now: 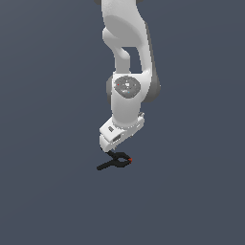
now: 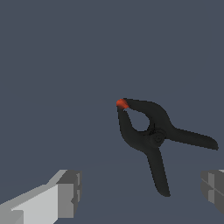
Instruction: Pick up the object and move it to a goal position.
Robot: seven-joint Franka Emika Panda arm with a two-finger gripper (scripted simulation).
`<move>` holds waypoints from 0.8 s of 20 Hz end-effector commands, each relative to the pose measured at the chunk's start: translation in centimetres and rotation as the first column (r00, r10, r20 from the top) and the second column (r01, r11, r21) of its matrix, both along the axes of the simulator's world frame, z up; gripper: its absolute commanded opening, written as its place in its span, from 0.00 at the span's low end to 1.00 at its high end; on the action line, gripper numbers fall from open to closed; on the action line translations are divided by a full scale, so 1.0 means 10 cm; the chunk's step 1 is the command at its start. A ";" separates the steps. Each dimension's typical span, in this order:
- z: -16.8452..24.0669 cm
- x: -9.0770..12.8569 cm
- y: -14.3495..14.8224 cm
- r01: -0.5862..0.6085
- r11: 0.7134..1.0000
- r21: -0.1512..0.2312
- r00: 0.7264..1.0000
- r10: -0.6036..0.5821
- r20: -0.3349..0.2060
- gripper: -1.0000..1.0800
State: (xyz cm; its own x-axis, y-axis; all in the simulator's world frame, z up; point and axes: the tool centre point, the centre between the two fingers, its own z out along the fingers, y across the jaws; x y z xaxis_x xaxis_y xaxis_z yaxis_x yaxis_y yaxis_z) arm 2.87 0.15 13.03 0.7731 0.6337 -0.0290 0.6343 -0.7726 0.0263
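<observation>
The clamp [image 1: 116, 161] lies flat on the plain dark floor [image 1: 43, 191], just below the arm's [image 1: 127, 67] white gripper [image 1: 108, 149] in the exterior view. Its long axis there runs from the handle ends at about eight o'clock to the orange-red tip [image 1: 130, 160] at about three o'clock, so the tip points toward the exterior view's right. The gripper hangs close over the handle side of the clamp; from this view I cannot tell whether it touches it.

In the wrist view the clamp [image 2: 151, 133] shows clearly: the orange-red tip [image 2: 122, 104] points toward about ten o'clock from the pivot, and the two thin handles splay away from it, one toward three o'clock, the other toward six o'clock. The clamp's own tips meet at the orange-red end, with an oval gap behind them.

The gripper's [image 2: 144, 192] jaws stand wide apart and hold nothing. One finger [image 2: 70, 192] sits well clear of the clamp on one side, the other finger [image 2: 214, 187] is near the end of a handle, and neither touches it. The clamp is narrower than the gap between them.

The floor around the clamp is bare and even on every side, with open room in all directions and no edge in sight.
</observation>
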 end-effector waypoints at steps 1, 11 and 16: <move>-0.05 0.03 -0.03 -0.065 0.998 0.002 0.998 0.065 -0.003 0.96; -0.24 0.16 -0.14 -0.313 0.950 0.014 0.950 0.313 -0.009 0.96; -0.34 0.22 -0.19 -0.429 0.903 0.021 0.903 0.429 -0.009 0.96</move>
State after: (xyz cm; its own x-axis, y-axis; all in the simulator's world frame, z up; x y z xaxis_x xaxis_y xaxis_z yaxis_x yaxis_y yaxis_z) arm 4.85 -1.60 9.95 0.4608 0.8872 -0.0240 0.8875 -0.4608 0.0062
